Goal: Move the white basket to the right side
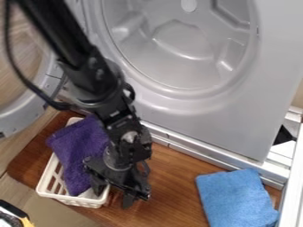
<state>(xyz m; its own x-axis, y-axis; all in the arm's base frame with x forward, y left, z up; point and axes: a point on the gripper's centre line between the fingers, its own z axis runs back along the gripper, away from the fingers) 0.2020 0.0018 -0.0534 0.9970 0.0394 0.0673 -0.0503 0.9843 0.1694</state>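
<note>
"What stands at the back?"
"A grey front-loading laundry machine [269, 84], its round door [21, 117] swung open at the left."
"And below?"
"A brown wood-grain board [172, 177], a silvery rail [207, 155] along its machine side. Paler floor [56, 213] shows lower left."
"The light?"
"Soft white glints inside the drum [177, 40]."
</note>
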